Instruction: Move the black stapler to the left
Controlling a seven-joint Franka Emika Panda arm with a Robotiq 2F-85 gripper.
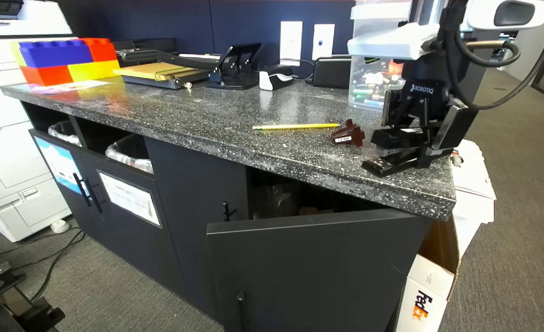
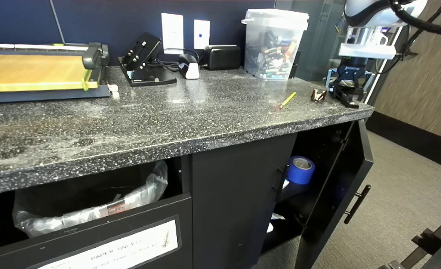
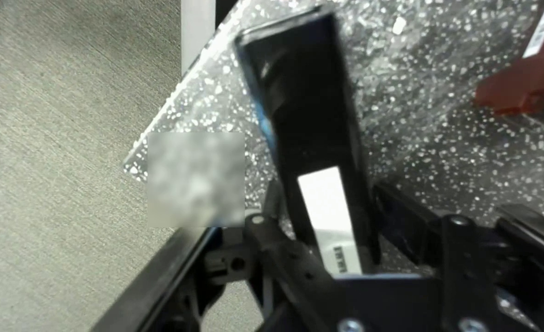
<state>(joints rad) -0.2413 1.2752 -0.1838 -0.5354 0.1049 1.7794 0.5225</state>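
The black stapler (image 3: 309, 120) fills the middle of the wrist view, its free end toward the top and a white label near my fingers. In both exterior views it sits at the counter's right end, its top arm raised over the base; it shows at the front (image 1: 378, 166) and also here (image 2: 349, 101). My gripper (image 3: 325, 198) points down at its rear, one finger against each long side, and is still closing on it. The gripper also shows in both exterior views (image 1: 422, 150) (image 2: 349, 87). The base appears to rest on the speckled counter (image 1: 198, 120).
A dark red staple remover (image 1: 348, 133) and a yellow pencil (image 1: 297, 126) lie beside the stapler. A clear bin of markers (image 2: 274, 46) stands behind. The counter's corner edge (image 3: 161, 113) is close. A cabinet door (image 1: 318, 267) hangs open below. A paper trimmer (image 2: 37, 73) lies farther along.
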